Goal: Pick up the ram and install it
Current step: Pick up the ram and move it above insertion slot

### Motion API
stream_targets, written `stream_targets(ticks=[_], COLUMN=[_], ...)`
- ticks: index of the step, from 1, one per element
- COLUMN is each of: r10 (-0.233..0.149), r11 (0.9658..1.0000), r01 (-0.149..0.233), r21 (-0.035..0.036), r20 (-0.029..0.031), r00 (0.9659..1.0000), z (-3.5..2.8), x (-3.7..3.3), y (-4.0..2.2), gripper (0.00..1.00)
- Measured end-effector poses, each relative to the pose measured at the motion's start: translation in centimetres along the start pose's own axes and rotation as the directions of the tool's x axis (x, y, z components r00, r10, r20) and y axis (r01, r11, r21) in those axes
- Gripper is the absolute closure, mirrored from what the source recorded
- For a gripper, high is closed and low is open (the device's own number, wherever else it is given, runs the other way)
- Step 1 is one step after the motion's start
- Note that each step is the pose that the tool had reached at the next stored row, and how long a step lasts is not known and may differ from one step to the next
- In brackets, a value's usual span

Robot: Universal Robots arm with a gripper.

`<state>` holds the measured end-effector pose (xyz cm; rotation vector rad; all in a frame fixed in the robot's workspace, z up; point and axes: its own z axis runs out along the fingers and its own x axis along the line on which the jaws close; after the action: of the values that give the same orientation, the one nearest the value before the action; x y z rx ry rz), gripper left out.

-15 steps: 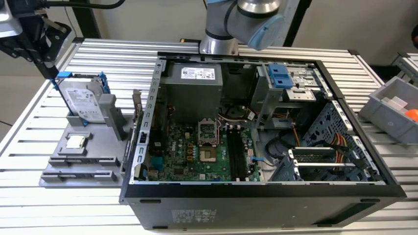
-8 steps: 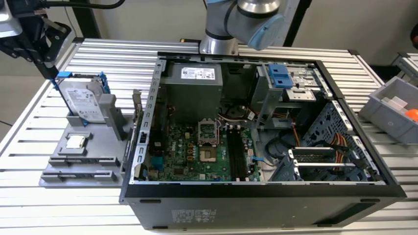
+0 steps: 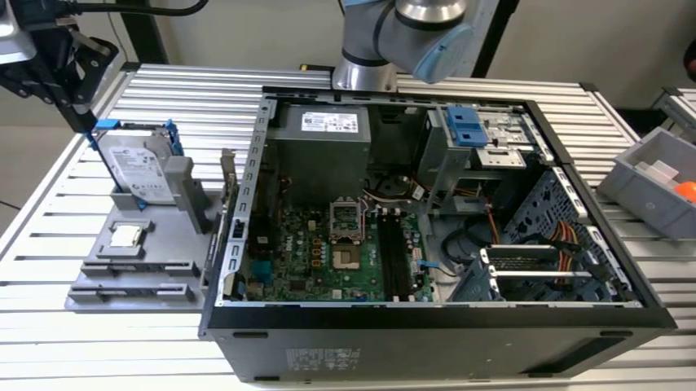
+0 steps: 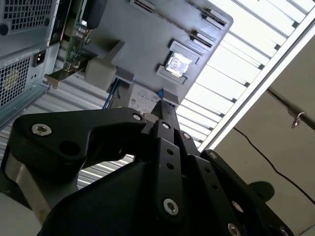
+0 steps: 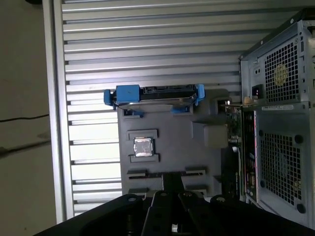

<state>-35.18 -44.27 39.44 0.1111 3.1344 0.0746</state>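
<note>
The ram is in view. My gripper (image 3: 83,124) hangs at the exterior view's far left, above the back corner of the grey parts holder (image 3: 103,269), close to the blue bracket of the silver hard drive (image 3: 142,167). Its fingers are pressed together into one dark point with nothing showing between them, in both wrist views (image 5: 172,179) (image 4: 162,107). The holder's long narrow slots (image 5: 167,173) hold the thin dark ram sticks. The open computer case (image 3: 435,322) lies to the exterior view's right, its motherboard (image 3: 326,252) and dark memory slots (image 3: 394,257) exposed.
A square CPU chip (image 3: 127,236) lies in the holder. A green expansion card (image 3: 230,175) stands between holder and case. A grey bin (image 3: 653,175) holding something orange sits at the exterior view's far right. The ribbed metal table (image 3: 196,90) runs all around.
</note>
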Motion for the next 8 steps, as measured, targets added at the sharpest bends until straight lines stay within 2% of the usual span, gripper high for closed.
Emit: stream_targets(ticks=[8], r10=[0.0], r11=[1.0], r01=[0.0], r21=[0.0002], r20=[-0.001], r00=[1.0], z=[-0.06], x=[-0.2], y=[-1.38], gripper=[1.0])
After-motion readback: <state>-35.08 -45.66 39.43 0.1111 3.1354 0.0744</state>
